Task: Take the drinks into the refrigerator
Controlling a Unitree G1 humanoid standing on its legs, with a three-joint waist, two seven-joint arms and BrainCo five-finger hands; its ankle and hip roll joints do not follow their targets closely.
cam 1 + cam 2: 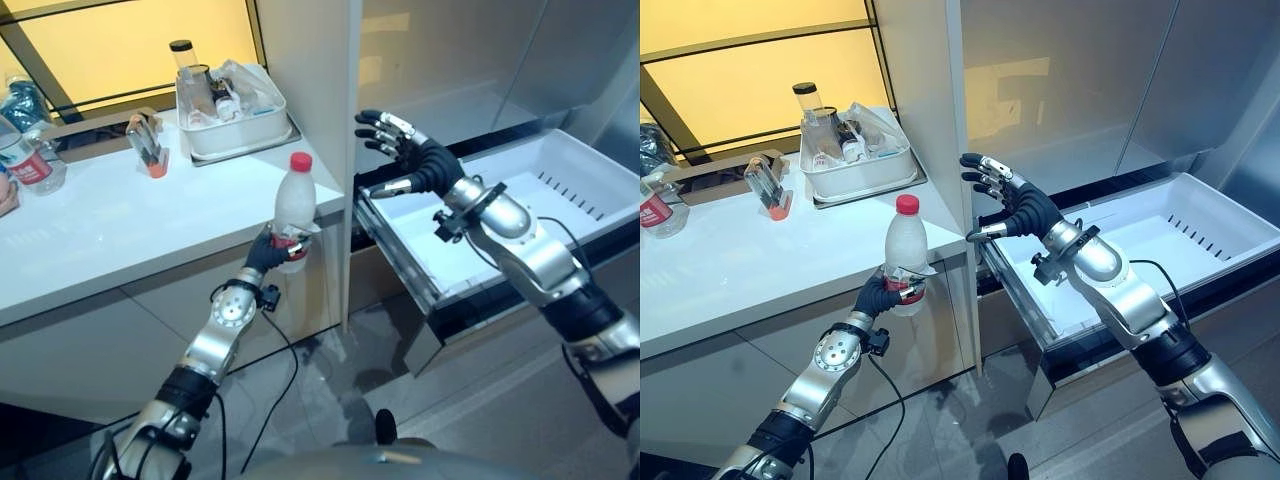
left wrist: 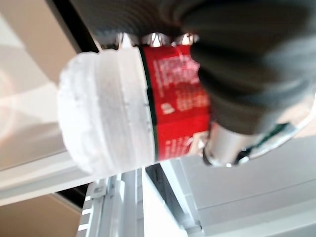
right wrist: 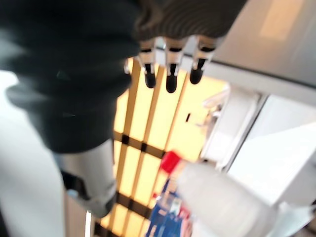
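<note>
A clear plastic bottle (image 1: pixel 295 205) with a red cap and red label is held upright just off the front right corner of the white counter (image 1: pixel 120 230). My left hand (image 1: pixel 266 252) is shut on its lower part, fingers curled round the red label (image 2: pixel 177 98). My right hand (image 1: pixel 400 150) hangs open in the air over the far left corner of the pulled-out white refrigerator drawer (image 1: pixel 560 190), fingers spread toward the bottle. The right wrist view shows the bottle (image 3: pixel 217 197) past the hand's fingertips (image 3: pixel 170 81).
A white tray (image 1: pixel 235 125) of small items and a jar sits at the counter's back. A small holder (image 1: pixel 148 145) stands left of it. Another labelled bottle (image 1: pixel 25 160) stands at the far left edge. A white cabinet panel (image 1: pixel 310 80) separates counter and drawer.
</note>
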